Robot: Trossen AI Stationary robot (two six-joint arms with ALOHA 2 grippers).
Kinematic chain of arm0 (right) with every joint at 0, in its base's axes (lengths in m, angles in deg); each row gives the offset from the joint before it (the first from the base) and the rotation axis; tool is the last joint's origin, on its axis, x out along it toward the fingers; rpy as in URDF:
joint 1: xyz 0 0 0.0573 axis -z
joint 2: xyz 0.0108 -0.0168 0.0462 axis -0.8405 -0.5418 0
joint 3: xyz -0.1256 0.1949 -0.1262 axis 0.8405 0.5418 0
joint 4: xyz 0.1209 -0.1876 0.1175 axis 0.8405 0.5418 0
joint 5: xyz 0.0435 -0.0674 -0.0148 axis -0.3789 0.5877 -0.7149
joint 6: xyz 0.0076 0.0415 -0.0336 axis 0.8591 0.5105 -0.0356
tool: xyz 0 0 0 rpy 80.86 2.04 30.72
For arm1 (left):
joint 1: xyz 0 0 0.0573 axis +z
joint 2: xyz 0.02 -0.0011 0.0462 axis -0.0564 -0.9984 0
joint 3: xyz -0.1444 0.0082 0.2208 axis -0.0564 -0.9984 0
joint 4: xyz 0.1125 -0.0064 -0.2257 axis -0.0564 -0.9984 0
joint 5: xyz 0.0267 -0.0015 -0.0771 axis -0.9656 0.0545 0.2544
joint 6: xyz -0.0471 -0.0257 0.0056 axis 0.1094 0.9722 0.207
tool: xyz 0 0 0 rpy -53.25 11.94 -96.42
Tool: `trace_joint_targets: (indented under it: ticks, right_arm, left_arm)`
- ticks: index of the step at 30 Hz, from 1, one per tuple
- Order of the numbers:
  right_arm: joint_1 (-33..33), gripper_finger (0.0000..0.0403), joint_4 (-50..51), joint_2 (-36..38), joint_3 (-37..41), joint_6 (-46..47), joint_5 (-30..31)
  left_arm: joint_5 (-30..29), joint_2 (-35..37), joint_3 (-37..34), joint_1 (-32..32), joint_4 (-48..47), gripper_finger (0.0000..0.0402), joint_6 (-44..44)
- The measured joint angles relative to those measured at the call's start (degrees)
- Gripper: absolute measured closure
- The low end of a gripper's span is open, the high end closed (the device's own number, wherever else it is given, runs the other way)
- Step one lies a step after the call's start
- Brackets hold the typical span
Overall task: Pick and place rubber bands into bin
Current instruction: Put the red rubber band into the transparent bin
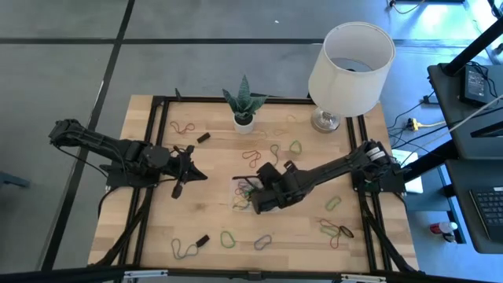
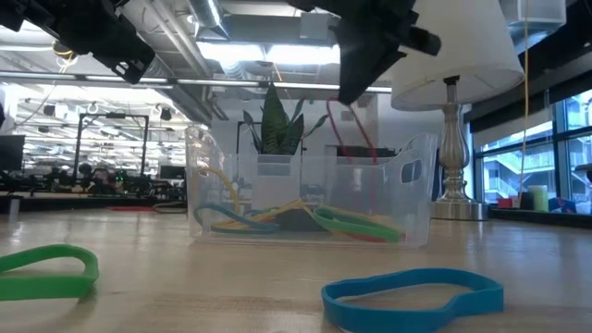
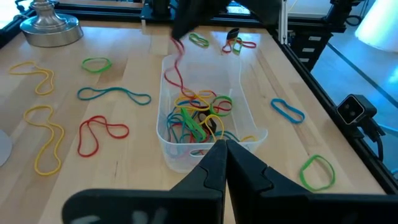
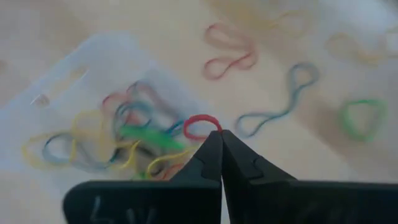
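The clear bin (image 1: 236, 185) stands mid-table and holds several coloured rubber bands (image 3: 198, 115). My right gripper (image 4: 221, 132) hangs above the bin, shut on a red rubber band (image 3: 176, 61). That band also shows in the low view (image 2: 350, 129), below the gripper (image 2: 356, 88). My left gripper (image 3: 224, 144) hovers shut and holding nothing, just left of the bin (image 1: 187, 169). Many loose rubber bands lie flat on the table around the bin, such as a green one (image 1: 295, 146) and a red one (image 3: 99, 132). My right gripper pinches the red rubber band's upper end (image 4: 200, 119) between its two fingertips, with a small loop showing past them. The fingers slant down from the table's right side. The band hangs slack below them into the bin (image 2: 310, 194); whether its lower end rests on the pile I cannot tell.
A white plant pot (image 1: 244, 119) and a lamp with a white shade (image 1: 350, 59) stand at the far edge. Small black blocks (image 1: 203, 137) (image 1: 202, 240) lie left of centre. Loose bands are scattered near the front edge (image 1: 228, 238) and at the right (image 1: 338, 230).
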Motion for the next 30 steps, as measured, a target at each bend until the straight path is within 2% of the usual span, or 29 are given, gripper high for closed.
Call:
trace_joint_targets:
  ticks: [4, 7, 13, 16, 21, 30]
  right_arm:
    - [0.0, 0.0403, -4.89, -0.2, 3.88, 0.42, -5.67]
    - [0.66, 0.0403, -6.22, -0.26, 6.45, 2.96, -6.87]
    - [2.09, 0.0402, -9.41, -0.22, 8.47, 2.68, -12.52]
    - [2.54, 0.0395, -8.86, -0.26, 9.36, 2.86, -13.14]
    - [2.99, 0.0366, -8.15, -0.24, 9.36, 2.69, -12.9]
    - [3.39, 0.0289, -4.19, 0.46, 7.76, 1.16, -12.88]
  left_arm:
    - [-0.01, 0.01, 0.0, 0.0, 0.0, 0.0396, 0.38]
    - [-0.01, 0.0, 0.0, 0.0, 0.0, 0.0396, 0.38]
    - [-0.01, 0.02, 0.0, 0.0, 0.0, 0.0396, 0.38]
    - [-0.44, 0.0, 0.0, 0.0, 0.02, 0.0396, 0.38]
    - [-1.1, 0.01, 0.0, 0.02, 0.01, 0.0395, 0.38]
    - [-1.3, 0.0, 0.0, 0.02, 0.0, 0.0395, 0.38]
